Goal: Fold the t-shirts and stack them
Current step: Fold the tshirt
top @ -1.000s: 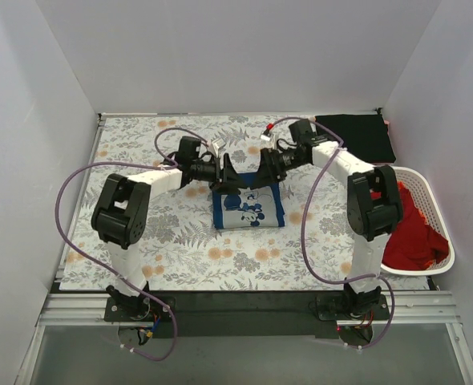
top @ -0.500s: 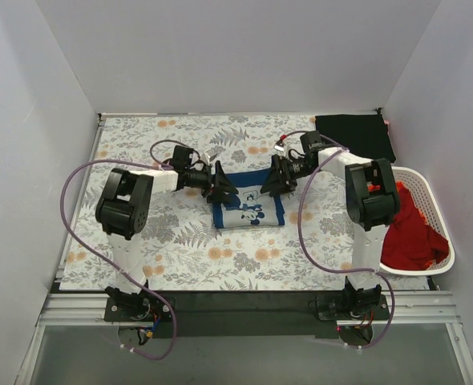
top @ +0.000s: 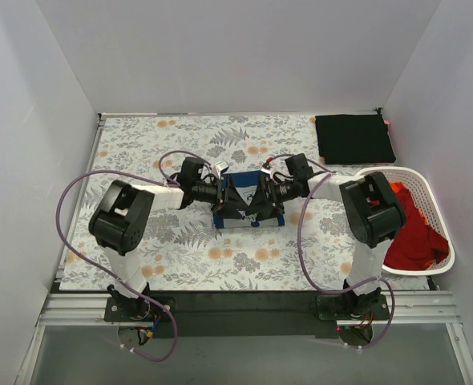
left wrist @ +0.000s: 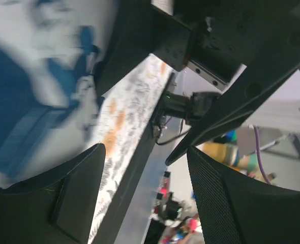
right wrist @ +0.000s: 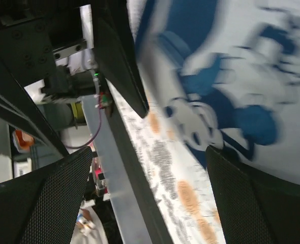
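The folded navy blue t-shirt (top: 248, 180) with its white cartoon print lies at the table's centre. My left gripper (top: 232, 204) and right gripper (top: 258, 204) hang low over it, tips close together and pointing toward the near edge. Both are open and empty. The left wrist view shows the blurred navy shirt (left wrist: 18, 101) beside my left gripper (left wrist: 145, 203). The right wrist view shows the print (right wrist: 226, 76) above my right gripper (right wrist: 150, 198). A folded black t-shirt (top: 354, 138) lies at the back right. Red shirts (top: 413, 228) and a bit of orange cloth (top: 397, 187) fill the basket.
The white slotted basket (top: 449, 257) stands at the right edge, next to the right arm. The floral table cover (top: 180, 136) spreads over the table. White walls close in the left, back and right sides. The table's dark near rail (right wrist: 135, 203) shows in both wrist views.
Both grippers have come from the shirt's far edge, spread apart briefly, then moved nearer and inward over the navy shirt. More blue cloth shows at its far side.
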### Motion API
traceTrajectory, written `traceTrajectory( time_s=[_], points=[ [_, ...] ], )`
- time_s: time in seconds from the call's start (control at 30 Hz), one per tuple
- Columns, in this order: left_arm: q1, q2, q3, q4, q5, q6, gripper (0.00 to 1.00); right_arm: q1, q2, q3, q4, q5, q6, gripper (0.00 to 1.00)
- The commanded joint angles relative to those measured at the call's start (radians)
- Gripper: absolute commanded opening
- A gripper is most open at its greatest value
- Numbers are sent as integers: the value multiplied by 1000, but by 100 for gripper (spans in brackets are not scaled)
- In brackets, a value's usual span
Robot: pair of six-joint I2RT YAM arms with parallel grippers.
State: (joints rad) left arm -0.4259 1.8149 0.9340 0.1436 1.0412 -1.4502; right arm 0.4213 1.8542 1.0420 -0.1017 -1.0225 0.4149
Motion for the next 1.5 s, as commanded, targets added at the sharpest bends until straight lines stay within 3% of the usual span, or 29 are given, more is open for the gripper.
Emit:
traceTrajectory(
  time_s=[0.0, 0.23, 0.47, 0.63, 1.0, 1.23, 1.47],
  points=[
    [9, 105, -69, 97, -88, -90, 64, -15, 83, -48, 119, 47, 65, 98],
    [52, 189, -104, 74, -141, -79, 64, -78, 158, -129, 119, 101, 16, 98],
    [49, -38, -48, -74, -9, 112, 64, -78, -16, -97, 103, 6, -4, 98],
    [49, -111, -58, -180, 16, 214, 64, -76, -82, -111, 22, -24, -83, 98],
    [128, 124, -96, -159, -44, 176, 64, -159, 80, -129, -111, 53, -264, 98],
    [131, -19, 31, -272, 114, 249, 64, -164, -6, 105, -294, -80, -367, 98],
    [138, 112, 284, -247, 22, 277, 62, -164, 150, 415, -251, -65, -314, 97]
  ],
)
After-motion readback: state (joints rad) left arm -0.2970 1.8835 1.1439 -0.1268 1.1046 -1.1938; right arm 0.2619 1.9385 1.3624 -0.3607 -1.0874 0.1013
